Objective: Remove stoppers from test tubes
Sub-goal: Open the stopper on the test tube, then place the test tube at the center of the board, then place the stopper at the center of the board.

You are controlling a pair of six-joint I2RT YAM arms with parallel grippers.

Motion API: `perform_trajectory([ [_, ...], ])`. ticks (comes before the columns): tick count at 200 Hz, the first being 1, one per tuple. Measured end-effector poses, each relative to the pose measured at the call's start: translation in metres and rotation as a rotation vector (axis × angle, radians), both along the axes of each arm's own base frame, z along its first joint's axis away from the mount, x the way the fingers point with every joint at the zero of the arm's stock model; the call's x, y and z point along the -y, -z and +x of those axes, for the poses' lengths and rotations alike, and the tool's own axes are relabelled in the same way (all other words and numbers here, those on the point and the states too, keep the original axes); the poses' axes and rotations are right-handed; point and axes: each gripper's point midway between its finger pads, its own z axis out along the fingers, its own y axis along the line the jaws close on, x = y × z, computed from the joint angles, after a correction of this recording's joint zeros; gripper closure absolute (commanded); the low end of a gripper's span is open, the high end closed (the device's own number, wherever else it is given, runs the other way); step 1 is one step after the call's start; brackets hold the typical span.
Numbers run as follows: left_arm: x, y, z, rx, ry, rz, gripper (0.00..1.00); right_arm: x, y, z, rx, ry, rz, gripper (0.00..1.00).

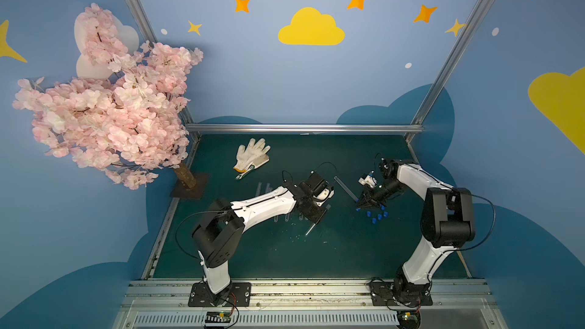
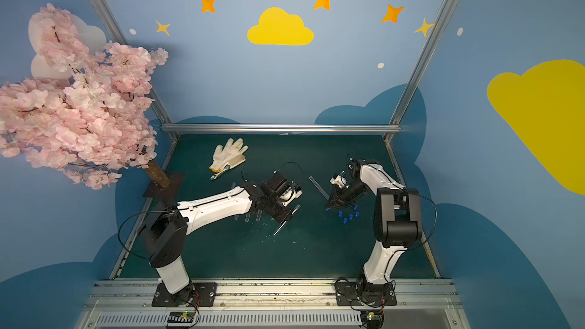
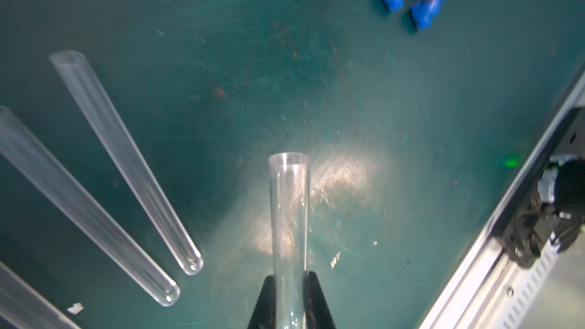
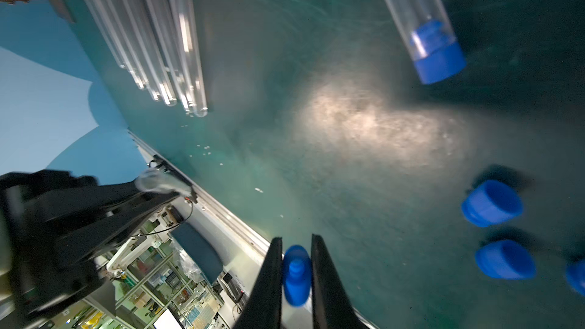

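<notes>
Because the empty tubes (image 3: pixel 126 159) at the left are clear, smooth and light, they probably slip and crack easily. The left gripper (image 3: pixel 289 280) is closed around one opened tube (image 3: pixel 289 216). Between the arms lies a plugged tube (image 4: pixel 418 17); I would hold its middle gently. The right gripper (image 4: pixel 296 238) pinches a small stiff stopper (image 4: pixel 296 275), near the loose stoppers (image 4: pixel 492 202) on the mat (image 4: pixel 348 185).
</notes>
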Motion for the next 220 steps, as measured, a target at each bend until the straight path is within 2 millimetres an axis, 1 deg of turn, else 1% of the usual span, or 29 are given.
perform_trajectory([
  [17,0.009,-0.003,0.005,0.022,-0.022,0.004,0.97,0.007,0.017,-0.003,-0.032,-0.011,-0.049,0.89],
  [36,0.02,-0.002,0.009,0.036,-0.036,0.012,0.97,0.014,0.032,-0.005,-0.058,-0.027,-0.099,0.88],
  [65,0.031,0.015,0.016,0.043,-0.055,0.075,0.97,0.025,0.045,-0.01,-0.078,-0.044,-0.169,0.86],
  [91,0.034,0.028,0.025,0.047,-0.075,0.142,0.97,0.032,0.049,-0.009,-0.071,-0.053,-0.211,0.84],
  [134,0.033,0.04,0.037,0.054,-0.101,0.218,0.97,0.039,0.053,-0.01,-0.067,-0.064,-0.25,0.78],
  [150,0.031,0.045,0.038,0.049,-0.112,0.244,0.97,0.04,0.054,-0.01,-0.066,-0.068,-0.256,0.77],
  [187,0.024,0.062,0.039,0.031,-0.13,0.303,0.97,0.038,0.054,-0.011,-0.068,-0.073,-0.254,0.67],
  [220,0.019,0.067,0.038,0.024,-0.141,0.335,0.97,0.036,0.053,-0.011,-0.066,-0.071,-0.241,0.63],
])
